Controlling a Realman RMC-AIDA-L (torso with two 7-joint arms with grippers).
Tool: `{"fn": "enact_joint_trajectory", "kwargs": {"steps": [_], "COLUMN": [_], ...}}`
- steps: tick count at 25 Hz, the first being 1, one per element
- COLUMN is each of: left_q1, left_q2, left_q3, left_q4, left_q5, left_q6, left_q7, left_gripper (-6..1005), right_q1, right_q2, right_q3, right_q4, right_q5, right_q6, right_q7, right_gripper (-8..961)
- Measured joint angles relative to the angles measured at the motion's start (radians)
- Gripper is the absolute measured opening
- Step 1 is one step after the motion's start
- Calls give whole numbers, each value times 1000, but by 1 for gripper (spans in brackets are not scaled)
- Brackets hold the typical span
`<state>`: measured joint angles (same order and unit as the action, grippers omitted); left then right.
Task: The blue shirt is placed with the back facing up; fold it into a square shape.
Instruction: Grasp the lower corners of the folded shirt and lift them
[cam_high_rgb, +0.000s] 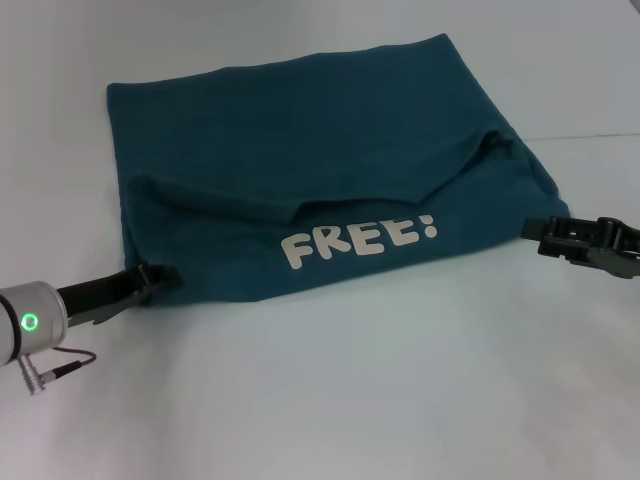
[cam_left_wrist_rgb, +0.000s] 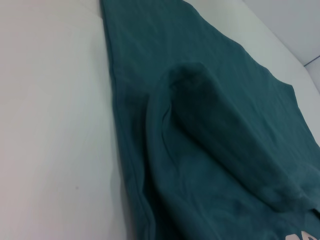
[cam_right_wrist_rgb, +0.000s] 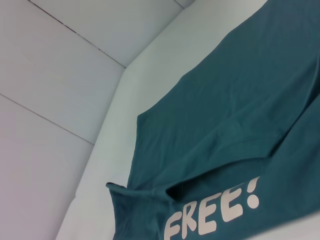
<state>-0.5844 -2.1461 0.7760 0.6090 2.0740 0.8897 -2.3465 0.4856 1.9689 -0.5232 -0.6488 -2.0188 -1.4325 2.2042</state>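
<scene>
The blue shirt (cam_high_rgb: 300, 130) lies on the white table, its near part folded back over the rest so that white "FREE!" lettering (cam_high_rgb: 355, 240) faces up. My left gripper (cam_high_rgb: 163, 277) sits at the shirt's near-left corner, touching the cloth edge. At the shirt's near-right corner, my right gripper (cam_high_rgb: 532, 229) reaches in level with the fold. The left wrist view shows a bulging fold of the shirt (cam_left_wrist_rgb: 200, 125). The shirt (cam_right_wrist_rgb: 240, 115) and its lettering (cam_right_wrist_rgb: 215, 212) take up the right and lower part of the right wrist view.
The white table (cam_high_rgb: 350, 400) spreads in front of and beside the shirt. A pale panelled wall (cam_right_wrist_rgb: 60, 75) rises behind the table's far edge. A cable hangs from the left arm's wrist (cam_high_rgb: 60, 365).
</scene>
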Motion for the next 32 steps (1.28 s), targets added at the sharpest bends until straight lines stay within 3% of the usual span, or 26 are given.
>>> {"fn": "enact_joint_trajectory", "kwargs": {"steps": [3, 5, 11, 18, 23, 32], "left_q1": [-2, -2, -7, -22, -33, -46], "left_q2": [1, 4, 25, 55, 58, 62], "left_q3": [0, 0, -7, -11, -11, -11], "left_q4": [3, 4, 5, 5, 5, 5], "left_q5": [0, 0, -6, -1, -1, -2], "left_q6": [5, 13, 57, 82, 93, 103], "left_q7": [0, 0, -11, -57, -61, -71], "left_gripper": [423, 200, 29, 27, 27, 27], "right_q1": [3, 6, 43, 150, 226, 275], "right_q2": [-1, -5, -43, -102, -92, -71], "right_q3": [-5, -8, -13, -22, -39, -97], "right_q4": [0, 0, -1, -11, -11, 3], "right_q5": [-3, -11, -86, -327, -484, -547], "right_q6": [3, 13, 53, 219, 298, 393], "right_q7": [0, 1, 37, 160, 215, 262], "right_gripper": [618, 617, 616, 614, 613, 610]}}
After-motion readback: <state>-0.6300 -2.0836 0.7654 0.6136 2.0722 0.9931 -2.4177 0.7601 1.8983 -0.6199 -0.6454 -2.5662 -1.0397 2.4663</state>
